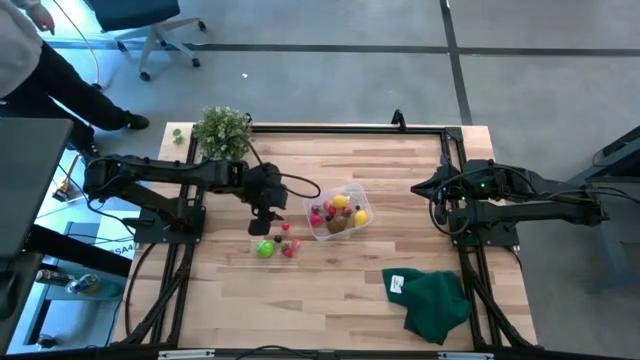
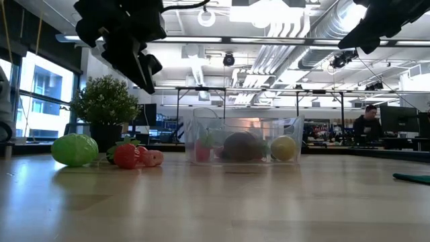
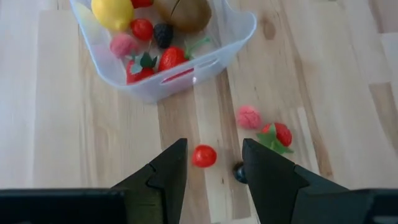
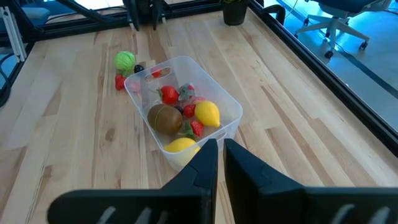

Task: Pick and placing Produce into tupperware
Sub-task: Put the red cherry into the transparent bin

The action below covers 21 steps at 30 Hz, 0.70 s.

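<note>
The clear tupperware [image 1: 310, 212] stands mid-table and holds several produce pieces, among them a yellow lemon [image 3: 112, 11], a brown fruit [image 3: 185, 12] and red strawberries. More produce lies on the wood to its left: a small red ball [image 3: 204, 156], a pink berry [image 3: 249, 116], a strawberry [image 3: 277, 135] and a bright green piece [image 1: 264, 249]. My left gripper [image 3: 214, 149] hangs open above the table, and the red ball shows between its fingers. My right gripper [image 4: 221, 155] waits shut, raised to the tub's right.
A potted plant [image 1: 222, 130] stands at the far left of the table. A dark green cloth [image 1: 435, 300] lies at the near right. A person [image 1: 30, 50] stands beyond the table's far left corner. Bare wood lies near the front edge.
</note>
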Tool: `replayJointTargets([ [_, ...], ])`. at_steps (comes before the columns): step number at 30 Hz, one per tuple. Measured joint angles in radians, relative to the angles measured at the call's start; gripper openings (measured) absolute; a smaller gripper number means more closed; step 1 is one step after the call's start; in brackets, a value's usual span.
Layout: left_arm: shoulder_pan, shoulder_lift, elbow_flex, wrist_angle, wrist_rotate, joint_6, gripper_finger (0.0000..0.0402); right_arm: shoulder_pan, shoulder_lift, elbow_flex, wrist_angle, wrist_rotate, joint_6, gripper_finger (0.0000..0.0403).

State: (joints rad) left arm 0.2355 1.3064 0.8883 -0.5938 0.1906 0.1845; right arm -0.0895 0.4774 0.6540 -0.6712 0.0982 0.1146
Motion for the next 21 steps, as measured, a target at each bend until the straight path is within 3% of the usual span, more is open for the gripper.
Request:
replayJointTargets([
  [13, 0.0, -0.002, -0.134, 0.08, -0.063, -0.276, 0.0143, 0.0, 0.0, 0.0, 0.0, 0.0, 0.0, 0.0019],
  [21, -0.003, -0.002, -0.148, 0.082, -0.071, -0.32, 0.0143, 0.0, 0.0, 0.0, 0.0, 0.0, 0.0, 0.0019],
])
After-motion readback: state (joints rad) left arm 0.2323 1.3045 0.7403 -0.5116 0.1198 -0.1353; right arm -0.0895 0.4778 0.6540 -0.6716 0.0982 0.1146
